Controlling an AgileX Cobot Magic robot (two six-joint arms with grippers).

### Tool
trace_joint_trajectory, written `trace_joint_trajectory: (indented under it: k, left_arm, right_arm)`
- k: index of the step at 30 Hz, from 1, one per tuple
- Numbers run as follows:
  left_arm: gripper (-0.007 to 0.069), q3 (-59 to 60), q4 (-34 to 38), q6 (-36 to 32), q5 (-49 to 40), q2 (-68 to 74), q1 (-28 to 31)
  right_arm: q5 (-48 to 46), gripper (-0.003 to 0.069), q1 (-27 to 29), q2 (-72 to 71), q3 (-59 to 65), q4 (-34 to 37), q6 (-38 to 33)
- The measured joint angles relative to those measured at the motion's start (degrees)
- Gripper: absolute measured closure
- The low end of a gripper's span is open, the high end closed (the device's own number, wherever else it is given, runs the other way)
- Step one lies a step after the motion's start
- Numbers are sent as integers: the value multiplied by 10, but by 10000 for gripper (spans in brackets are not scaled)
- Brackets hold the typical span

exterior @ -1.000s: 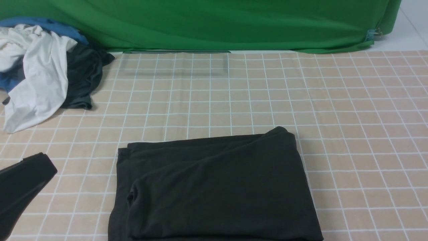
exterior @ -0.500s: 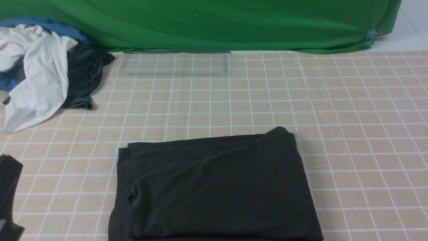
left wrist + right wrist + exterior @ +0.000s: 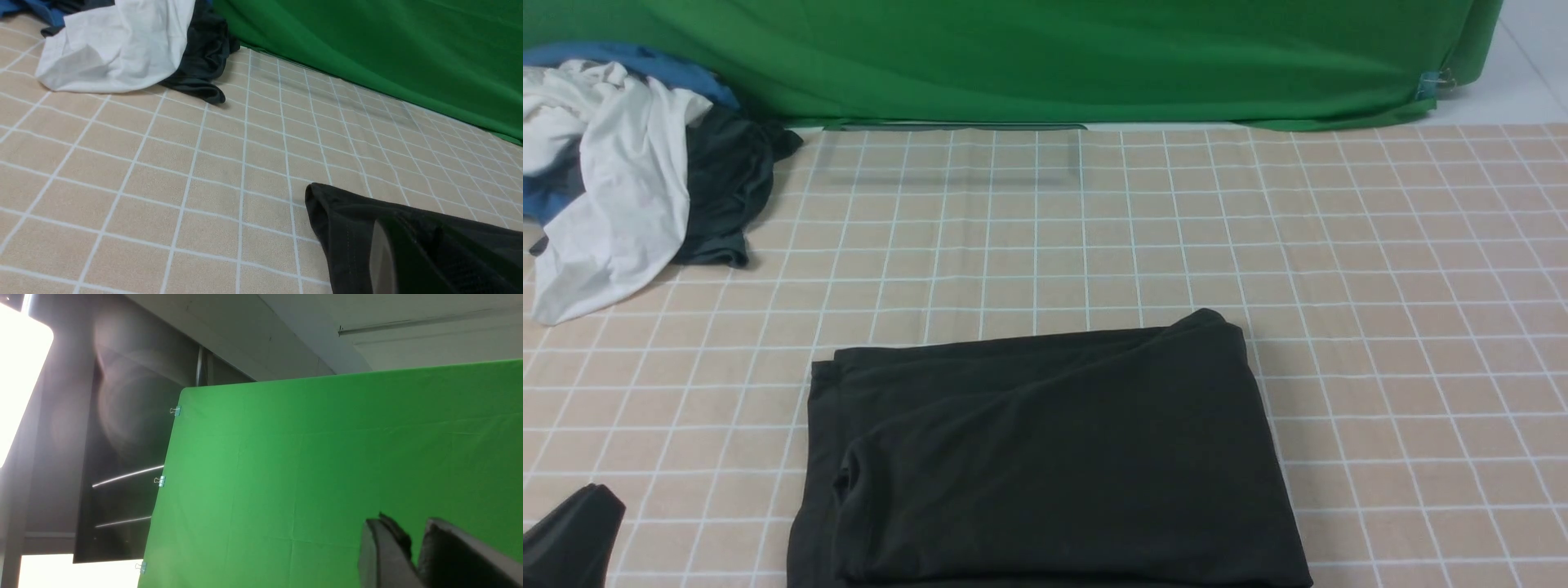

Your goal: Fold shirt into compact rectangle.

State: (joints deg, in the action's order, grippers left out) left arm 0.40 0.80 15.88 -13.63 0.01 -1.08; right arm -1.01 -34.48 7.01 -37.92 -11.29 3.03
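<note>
Backdrop [image 3: 1045,57] of green cloth is hanging behind your checked table cover [image 3: 1380,286]. The shirt [image 3: 1045,457] is lying folded into a black rectangle at the near middle. White, blue and dark clothes [image 3: 621,163] are sitting piled far left. Your left gripper [image 3: 572,539] is hovering near left, fingers pressed together, empty. Your right gripper [image 3: 412,547] is pointing at the backdrop, fingers slightly parted, gripping nothing.
</note>
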Motion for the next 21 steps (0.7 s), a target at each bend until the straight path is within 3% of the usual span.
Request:
trace_joint_trajectory:
  k: [21]
  left_arm:
    - [611, 0, 0, -1, -1, -1, 0]
  right_arm:
    - [0, 441, 0, 0, 0, 0, 1]
